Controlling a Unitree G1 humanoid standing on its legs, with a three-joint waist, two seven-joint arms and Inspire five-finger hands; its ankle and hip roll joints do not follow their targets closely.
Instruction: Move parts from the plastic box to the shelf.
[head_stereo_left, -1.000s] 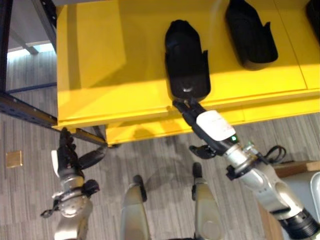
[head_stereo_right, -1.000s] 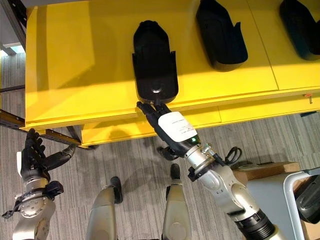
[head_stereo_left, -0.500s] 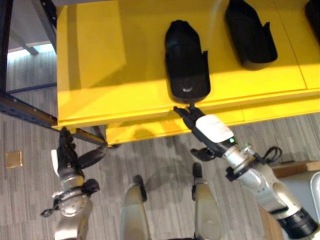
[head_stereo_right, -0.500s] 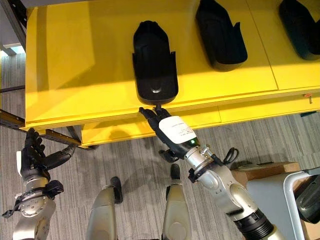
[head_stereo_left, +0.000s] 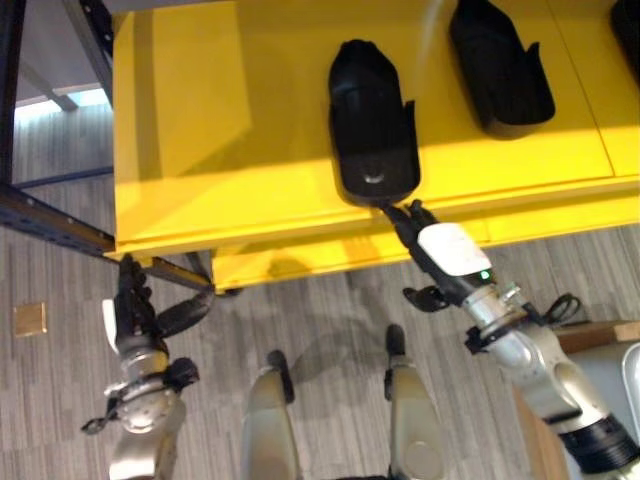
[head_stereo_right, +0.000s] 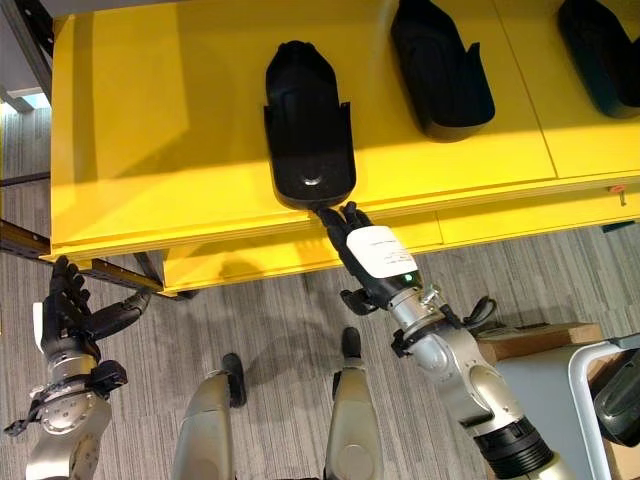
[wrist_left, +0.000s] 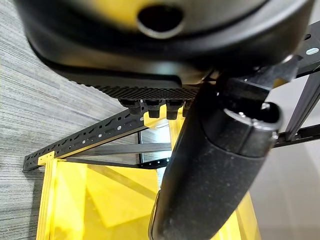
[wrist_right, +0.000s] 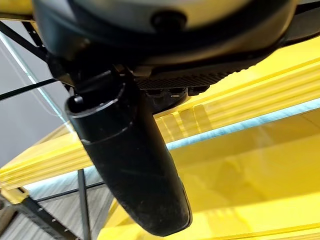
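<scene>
A long black moulded part (head_stereo_left: 372, 125) lies on the yellow shelf (head_stereo_left: 200, 150), its near end close to the front edge. A second black part (head_stereo_left: 500, 65) lies further right, and a third (head_stereo_right: 600, 50) shows at the far right. My right hand (head_stereo_left: 440, 250) is open in front of the shelf edge. Its straight fingers reach up to just right of the first part's near end and hold nothing. Its thumb (wrist_right: 130, 160) shows straight before the yellow shelf boards. Low on the left, my left hand (head_stereo_left: 130, 310) hangs open and idle over the floor.
A dark metal rack frame (head_stereo_left: 50, 225) runs along the shelf's left side. A lower yellow shelf level (head_stereo_left: 300, 262) juts out under the front edge. A wooden surface (head_stereo_left: 590, 335) and a grey box rim (head_stereo_left: 625, 380) sit at the lower right. A small tan square (head_stereo_left: 28, 318) lies on the floor.
My right hand has drawn back from the first part's near end and shifted right along the shelf edge. The part stays put. The left hand has not moved.
</scene>
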